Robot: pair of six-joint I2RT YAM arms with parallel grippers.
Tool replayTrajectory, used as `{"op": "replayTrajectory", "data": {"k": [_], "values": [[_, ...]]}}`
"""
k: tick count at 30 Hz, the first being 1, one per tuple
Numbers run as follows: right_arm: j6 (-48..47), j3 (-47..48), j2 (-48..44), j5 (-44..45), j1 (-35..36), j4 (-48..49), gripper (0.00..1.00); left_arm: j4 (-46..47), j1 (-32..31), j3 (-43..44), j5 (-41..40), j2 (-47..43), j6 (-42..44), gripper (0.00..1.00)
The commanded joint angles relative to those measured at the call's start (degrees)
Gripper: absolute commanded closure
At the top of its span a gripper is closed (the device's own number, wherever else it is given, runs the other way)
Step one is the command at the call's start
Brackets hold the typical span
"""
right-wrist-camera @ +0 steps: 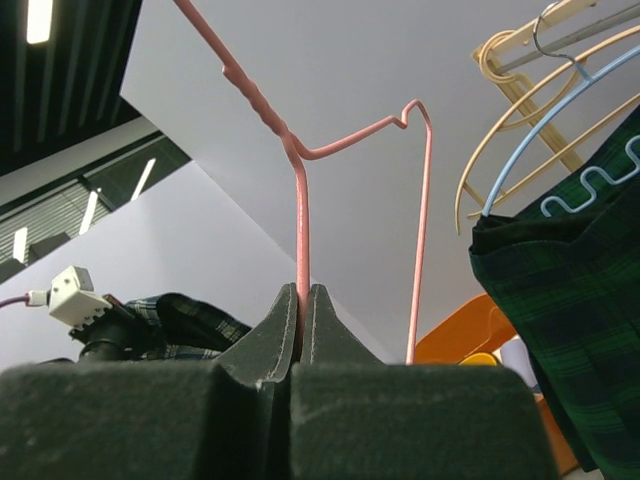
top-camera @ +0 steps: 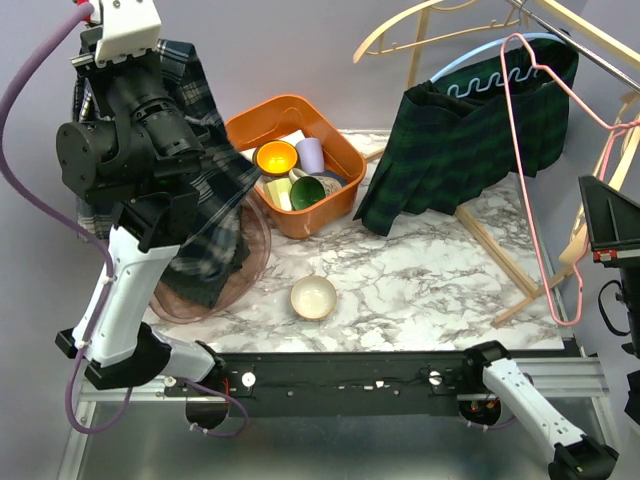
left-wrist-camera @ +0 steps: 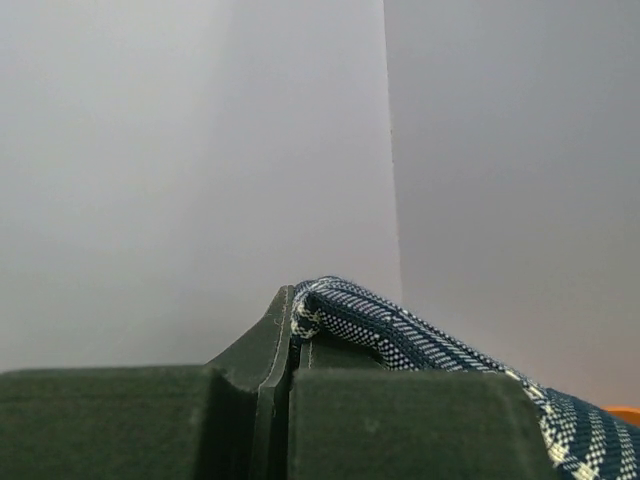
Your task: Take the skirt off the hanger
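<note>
My left gripper (left-wrist-camera: 292,300) is shut on the edge of a dark blue plaid skirt (left-wrist-camera: 430,345). It holds the skirt high at the far left, and the cloth (top-camera: 215,200) hangs down behind the arm, off any hanger. My right gripper (right-wrist-camera: 302,295) is shut on the wire of a bare pink hanger (right-wrist-camera: 300,200). In the top view the hanger (top-camera: 527,180) stands upright at the right, beside the right wrist (top-camera: 612,210). The right jaws show at the right edge of that view.
A dark green plaid skirt (top-camera: 470,150) hangs on a light blue hanger (top-camera: 480,60) on a wooden rack (top-camera: 505,262) at the back right. An orange bin (top-camera: 288,108) of cups, a cream bowl (top-camera: 313,296) and a translucent pink basin (top-camera: 252,272) sit on the marble table.
</note>
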Motion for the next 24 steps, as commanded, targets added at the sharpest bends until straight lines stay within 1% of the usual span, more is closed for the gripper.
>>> {"op": "replayTrajectory", "data": {"k": [1, 3, 4, 5, 6, 7, 8, 9, 10, 11, 12, 13, 14, 15, 16, 17, 18, 19, 20, 21, 23, 24], "values": [[-1.7, -0.4, 0.8, -0.6, -0.2, 1.0, 0.99, 1.9, 0.2, -1.7, -1.1, -0.2, 3.9, 1.0], [-1.8, -0.6, 0.3, -0.7, -0.2, 0.8, 0.99, 2.2, 0.5, -4.4, -0.6, -1.3, 3.5, 1.0], [-1.8, -0.9, -0.1, -0.7, -0.3, 1.0, 0.99, 2.5, 0.9, -6.2, -0.3, -3.0, 1.2, 1.0], [-1.8, -1.2, -0.3, -0.6, -0.3, 1.1, 0.99, 1.3, 1.5, -10.6, 0.8, -4.0, -1.5, 1.0], [-1.8, -2.3, -0.7, -0.5, -0.2, 1.2, 0.99, -0.3, 2.1, -13.1, 1.4, -5.0, -4.4, 1.0], [-1.8, -2.8, -1.6, -0.4, -0.2, 1.4, 0.99, -3.4, 3.7, -15.8, 2.0, -7.3, -11.6, 1.0], [-1.7, -3.3, -1.9, -0.4, -0.2, 1.4, 0.99, -5.3, 4.5, -21.1, 3.2, -8.2, -15.1, 1.0], [-1.7, -4.0, -2.4, -0.5, -0.2, 1.6, 0.99, -7.6, 5.6, -23.4, 3.9, -9.0, -19.4, 1.0], [-1.6, -4.9, -2.7, -0.7, -0.2, 1.5, 0.99, -13.3, 7.8, -25.1, 5.1, -10.1, -23.4, 1.0], [-1.6, -5.4, -3.0, -0.9, -0.2, 1.4, 0.99, -16.7, 9.6, -28.1, 6.5, -10.5, -32.7, 1.0], [-1.7, -5.7, -3.1, -1.1, -0.3, 1.3, 0.99, -19.9, 11.4, -29.3, 11.2, -10.7, -36.9, 1.0], [-1.8, -6.2, -3.2, -1.3, -0.2, 1.1, 0.99, -25.1, 13.4, -30.5, 13.4, -10.8, -40.7, 1.0], [-1.8, -6.3, -3.1, -1.5, -0.3, 1.1, 0.99, -27.1, 18.5, -32.8, 15.6, -10.7, -48.3, 1.0], [-2.0, -6.3, -2.9, -1.6, -0.2, 1.2, 0.99, -28.5, 20.8, -34.0, 19.6, -10.4, -50.9, 1.0], [-2.2, -6.3, -2.7, -1.9, -0.2, 1.1, 0.99, -30.3, 23.5, -35.1, 21.4, -9.7, -53.8, 1.0], [-2.4, -6.2, -2.3, -2.3, -0.2, 1.1, 0.99, -31.3, 27.5, -36.4, 23.8, -9.2, -55.8, 1.0], [-2.4, -6.0, -2.0, -2.5, -0.2, 1.0, 0.99, -32.6, 30.0, -36.6, 25.8, -8.5, -60.4, 1.0], [-2.5, -6.0, -1.8, -2.7, -0.2, 1.0, 0.99, -34.9, 32.0, -36.8, 31.7, -7.5, -62.7, 1.0], [-2.5, -6.1, -1.7, -3.3, -0.2, 1.0, 0.99, -35.8, 34.2, -37.0, 34.8, -7.1, -65.1, 1.0], [-2.5, -6.3, -1.4, -3.3, -0.3, 1.1, 0.99, -36.3, 38.9, -37.6, 37.7, -6.9, -70.8, 1.0], [-2.2, -6.9, -1.6, -3.5, -0.2, 1.6, 0.99, -36.3, 43.5, -40.4, 44.9, -7.5, -76.0, 1.0], [-2.1, -7.3, -1.6, -3.6, -0.3, 1.8, 0.99, -36.2, 45.9, -41.6, 45.3, -8.0, -77.9, 1.0]]}}
